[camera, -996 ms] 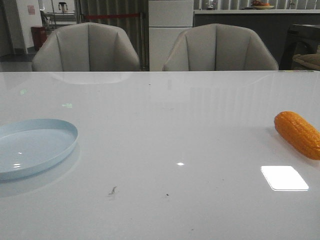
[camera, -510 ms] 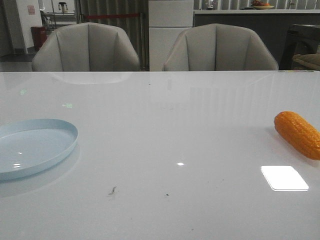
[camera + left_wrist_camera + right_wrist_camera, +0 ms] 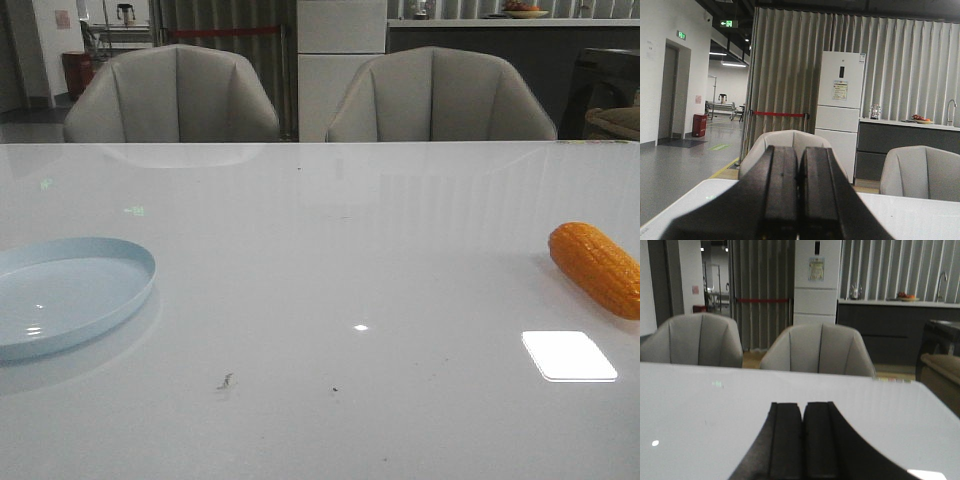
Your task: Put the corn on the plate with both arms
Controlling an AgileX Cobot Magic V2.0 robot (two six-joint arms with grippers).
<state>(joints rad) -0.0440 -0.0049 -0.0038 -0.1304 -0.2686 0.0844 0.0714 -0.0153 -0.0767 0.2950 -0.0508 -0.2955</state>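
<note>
corn (image 3: 597, 268): lies at the table's (image 3: 330, 250) far right, partly cropped, ungrasped.
plate (image 3: 65, 294): far left, well apart, empty.
left gripper (image 3: 790, 190): fingers pressed together, nothing held.
right gripper (image 3: 797, 440): likewise.
risk: glossy tapered cob likely rolled or squeezed out at handover.

Nothing in the front view shows a change across the last second. The corn (image 3: 597, 268) at the right edge of the frame has not rolled, turned or slid. Its outline falls at the same spot on the white table (image 3: 330, 260) in all three front pictures. The plate (image 3: 70, 295) at the lower left has not shifted either. No arm or gripper has come into the front view. The two wrist views exist only for this moment, so any movement there cannot be judged.
</note>
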